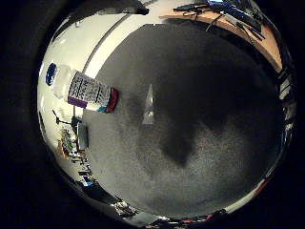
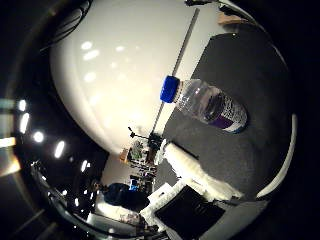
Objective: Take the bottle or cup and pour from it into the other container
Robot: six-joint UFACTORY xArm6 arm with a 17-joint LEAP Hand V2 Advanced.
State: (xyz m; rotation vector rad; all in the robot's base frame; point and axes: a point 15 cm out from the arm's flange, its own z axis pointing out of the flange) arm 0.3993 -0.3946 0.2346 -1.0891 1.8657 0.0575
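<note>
A clear plastic bottle (image 2: 207, 105) with a blue cap and a white and purple label stands upright on a dark grey mat (image 1: 200, 157). It is some way from the palm, with nothing touching it. On the same mat, a short way from the bottle, is something small and pale; I cannot tell for sure what it is. Of my right hand (image 2: 195, 175) only one white finger and a black part show. The finger reaches out straight over the mat's edge towards the bottle and holds nothing.
The hand's shadow (image 1: 178, 143) falls on the mat beside whatever the small pale something is. Beyond the mat's far side is a wooden tabletop (image 1: 238, 28) with dark gear on it. A white wall (image 2: 120, 75) rises behind the bottle, with a cluttered stand (image 1: 71, 140) at its foot.
</note>
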